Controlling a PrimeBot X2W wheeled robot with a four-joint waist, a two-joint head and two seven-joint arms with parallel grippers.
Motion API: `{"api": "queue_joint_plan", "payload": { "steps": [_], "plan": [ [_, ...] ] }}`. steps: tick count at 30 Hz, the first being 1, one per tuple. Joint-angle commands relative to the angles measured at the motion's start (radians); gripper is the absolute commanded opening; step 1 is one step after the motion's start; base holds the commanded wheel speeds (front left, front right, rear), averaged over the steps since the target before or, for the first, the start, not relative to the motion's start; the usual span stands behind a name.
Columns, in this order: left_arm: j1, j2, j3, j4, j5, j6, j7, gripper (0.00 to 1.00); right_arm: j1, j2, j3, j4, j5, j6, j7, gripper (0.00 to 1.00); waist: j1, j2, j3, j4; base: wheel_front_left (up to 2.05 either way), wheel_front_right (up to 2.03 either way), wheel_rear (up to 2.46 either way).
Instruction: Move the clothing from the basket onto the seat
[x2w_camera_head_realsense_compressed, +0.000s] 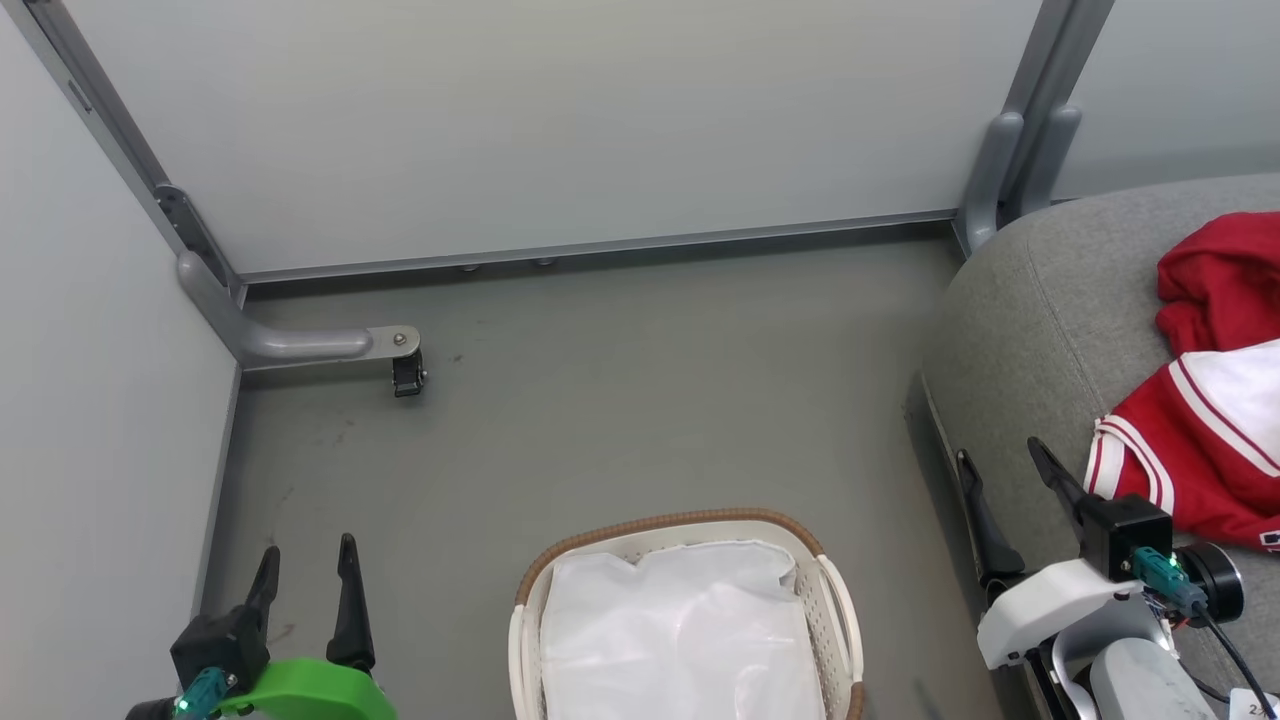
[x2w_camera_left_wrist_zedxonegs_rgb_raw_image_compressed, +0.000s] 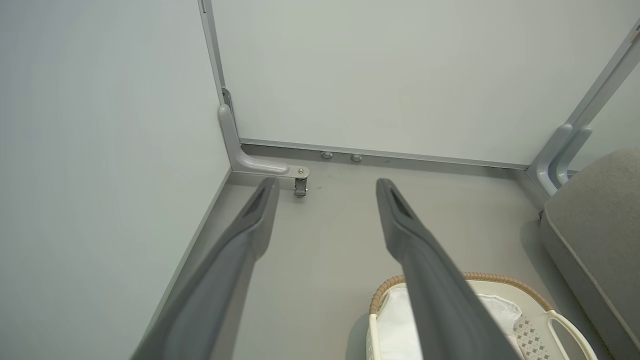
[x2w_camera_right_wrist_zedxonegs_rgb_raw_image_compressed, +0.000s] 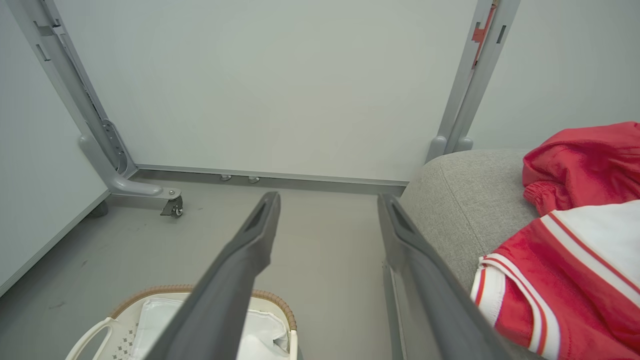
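The red clothing (x2w_camera_head_realsense_compressed: 1215, 400) lies in two pieces on the grey seat (x2w_camera_head_realsense_compressed: 1030, 330) at the right: a plain red garment (x2w_camera_right_wrist_zedxonegs_rgb_raw_image_compressed: 585, 165) farther back and a red jersey with white stripes (x2w_camera_right_wrist_zedxonegs_rgb_raw_image_compressed: 560, 285) nearer me. The cream basket (x2w_camera_head_realsense_compressed: 835, 600) with a brown woven rim stands on the floor at the bottom centre and holds just its white liner (x2w_camera_head_realsense_compressed: 680, 630). My left gripper (x2w_camera_head_realsense_compressed: 305, 562) is open at the lower left, left of the basket. My right gripper (x2w_camera_head_realsense_compressed: 1005, 465) is open over the seat's near edge, left of the jersey. Both grippers hold nothing.
Pale partition walls (x2w_camera_head_realsense_compressed: 560, 120) close off the back and left side. A grey bracket foot with a small caster (x2w_camera_head_realsense_compressed: 405, 370) juts from the left corner onto the grey floor (x2w_camera_head_realsense_compressed: 650, 400). A metal post (x2w_camera_head_realsense_compressed: 1010, 150) stands behind the seat.
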Motion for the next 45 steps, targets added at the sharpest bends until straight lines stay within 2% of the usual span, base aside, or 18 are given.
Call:
{"api": "queue_joint_plan", "payload": {
  "steps": [1,3,4,8,28,45],
  "plan": [
    [0.021,-0.001,-0.007,-0.006,-0.026,-0.006,0.001,1.00,0.019,0.000,0.000,0.001,0.006,-0.001,0.000,1.00,0.0001,0.0000,-0.017,0.003,0.00,0.00,0.00],
    [0.027,0.000,-0.013,-0.010,-0.048,-0.010,0.001,1.00,0.024,0.002,0.001,0.005,0.006,-0.001,0.000,1.00,0.0001,0.0000,-0.018,0.002,0.00,0.00,0.00],
    [0.016,-0.001,-0.014,-0.006,-0.052,-0.008,0.000,0.00,0.012,0.004,0.002,0.003,0.001,0.000,0.000,0.00,0.0001,0.0000,-0.017,0.002,0.00,0.00,0.00],
    [0.016,-0.006,-0.008,0.020,-0.069,-0.008,0.010,0.00,0.021,0.013,-0.005,0.031,0.020,0.000,0.010,0.00,0.0001,0.0000,-0.018,0.003,0.00,0.00,0.00],
    [-0.003,-0.004,0.014,-0.036,-0.417,-0.011,0.103,0.00,0.030,0.018,-0.031,-0.014,0.411,0.000,0.104,0.00,0.0001,0.0000,-0.021,0.010,0.00,0.00,0.00],
    [-0.019,-0.003,0.030,-0.073,-0.651,-0.012,0.167,0.00,0.034,0.021,-0.049,-0.041,0.673,0.000,0.168,0.00,0.0001,0.0000,-0.024,0.016,0.00,0.00,0.00]
  ]
}}
